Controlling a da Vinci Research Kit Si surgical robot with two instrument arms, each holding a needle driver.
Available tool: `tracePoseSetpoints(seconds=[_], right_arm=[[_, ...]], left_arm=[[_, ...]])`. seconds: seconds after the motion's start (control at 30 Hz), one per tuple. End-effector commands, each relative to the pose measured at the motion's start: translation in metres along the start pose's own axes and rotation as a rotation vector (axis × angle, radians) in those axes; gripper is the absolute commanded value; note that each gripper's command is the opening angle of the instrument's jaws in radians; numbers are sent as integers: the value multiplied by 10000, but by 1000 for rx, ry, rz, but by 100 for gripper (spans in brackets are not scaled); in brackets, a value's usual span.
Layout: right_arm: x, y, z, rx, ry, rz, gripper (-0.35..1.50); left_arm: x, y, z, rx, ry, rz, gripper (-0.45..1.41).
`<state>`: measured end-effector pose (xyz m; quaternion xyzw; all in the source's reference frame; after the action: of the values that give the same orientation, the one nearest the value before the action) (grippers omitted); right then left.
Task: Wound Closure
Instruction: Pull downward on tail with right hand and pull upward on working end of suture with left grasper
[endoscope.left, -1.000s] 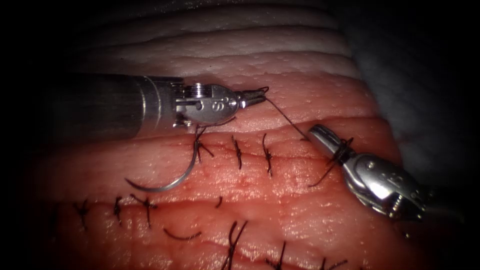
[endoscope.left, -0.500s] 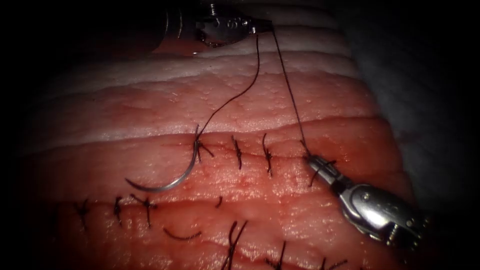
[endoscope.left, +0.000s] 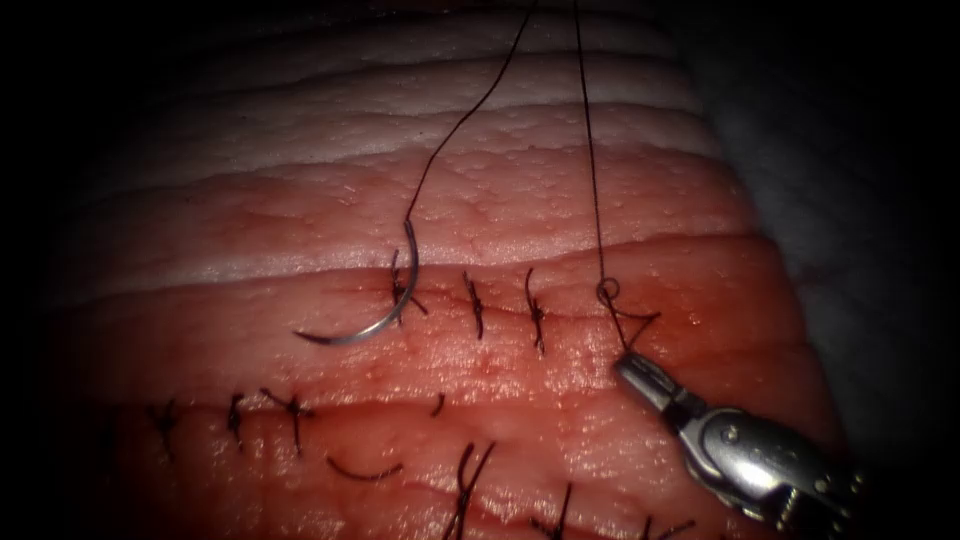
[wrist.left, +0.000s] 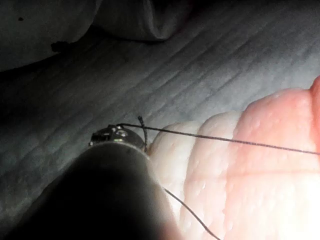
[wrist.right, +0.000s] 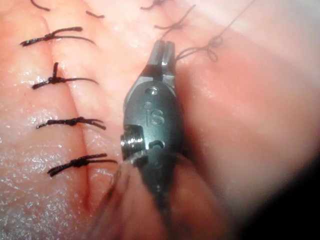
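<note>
Pork tissue (endoscope.left: 560, 200) carries one curved needle (endoscope.left: 385, 305) lying free beside three stitches (endoscope.left: 475, 303); right gripper (endoscope.left: 640, 375) clamps the thread (endoscope.left: 590, 150); left gripper's (wrist.left: 117, 134) jaws are hidden, state unclear.

Right pincer (wrist.right: 163, 50) jaws closed on thread (wrist.right: 200, 50), small loop just beyond tip at 2 o'clock. Four tied stitches (wrist.right: 70, 120) cross cut (wrist.right: 80, 150) in tissue (wrist.right: 240, 125), at 9 o'clock.

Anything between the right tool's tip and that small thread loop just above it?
Only thread. The right tool, jaws shut on the thread, sits just below the loop, with thread between. The needle lies free, left of the stitches.
</note>
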<state>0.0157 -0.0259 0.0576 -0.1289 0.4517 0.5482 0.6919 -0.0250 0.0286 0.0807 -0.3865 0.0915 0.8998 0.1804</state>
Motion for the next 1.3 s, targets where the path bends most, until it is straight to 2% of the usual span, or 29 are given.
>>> tracePoseSetpoints(seconds=[0.03, 0.67, 1.13, 1.3], right_arm=[[-5, -7, 3, 2, -1, 2, -35], [-8, -19, -13, 22, -7, -5, -35], [-22, -31, -21, 40, -29, -19, -35], [-30, -34, -23, 47, -45, -27, -35]], left_arm=[[2, -10, 10, 11, 8, 4, -45], [10, -80, 25, 87, 83, -58, -45], [26, -136, 58, 128, 137, -96, -45], [28, -142, 76, 150, 139, -88, -45]])
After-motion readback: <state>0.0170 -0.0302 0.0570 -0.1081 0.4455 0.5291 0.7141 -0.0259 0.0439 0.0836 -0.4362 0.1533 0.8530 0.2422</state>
